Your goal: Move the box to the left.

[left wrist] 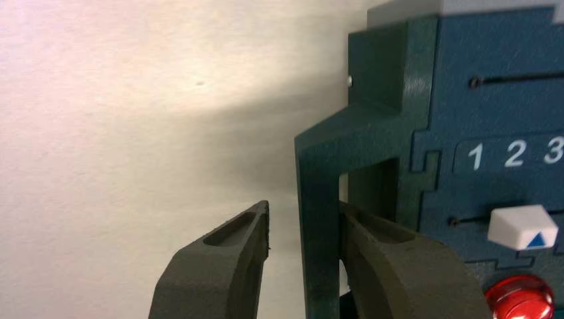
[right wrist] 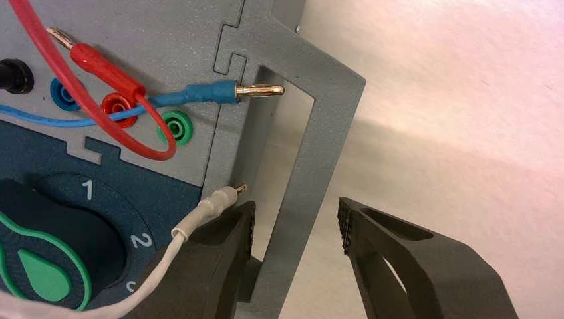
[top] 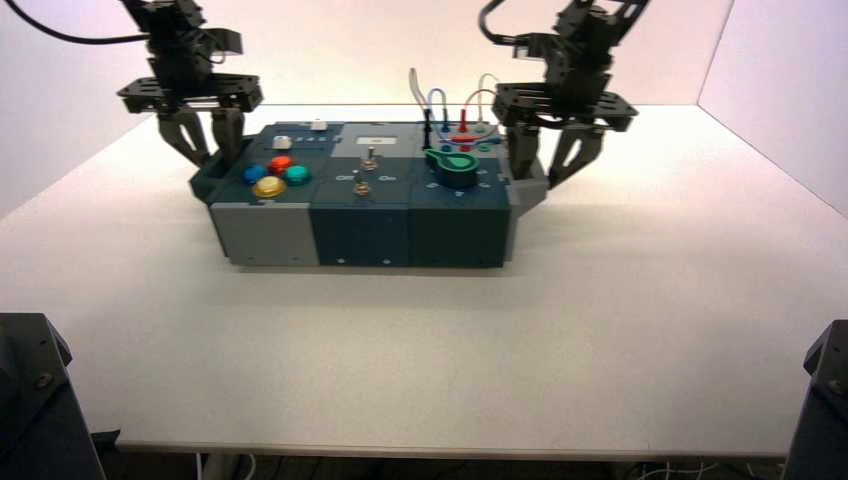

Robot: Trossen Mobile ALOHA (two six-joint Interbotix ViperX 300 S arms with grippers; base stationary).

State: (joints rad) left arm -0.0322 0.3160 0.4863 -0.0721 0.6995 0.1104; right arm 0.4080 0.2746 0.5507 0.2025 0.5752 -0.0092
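The box (top: 365, 215), a wide teal-and-grey panel box, stands on the white table a little left of the middle. It bears round coloured buttons (top: 277, 174), toggle switches (top: 368, 157), a green dial (top: 452, 165) and looped wires (top: 450, 105). My left gripper (top: 203, 137) is open astride the box's left handle (left wrist: 322, 219), one finger outside and one inside its opening. My right gripper (top: 548, 150) is open astride the right handle (right wrist: 302, 199), one finger inside and one outside. Neither pair of fingers pinches its bar.
The white table (top: 600, 300) reaches well beyond the box on every side, with white walls behind and to the right. In the left wrist view a white slider cap (left wrist: 525, 227) and a red button (left wrist: 520, 297) sit beside the handle. Loose plugs (right wrist: 256, 90) hang near the right handle.
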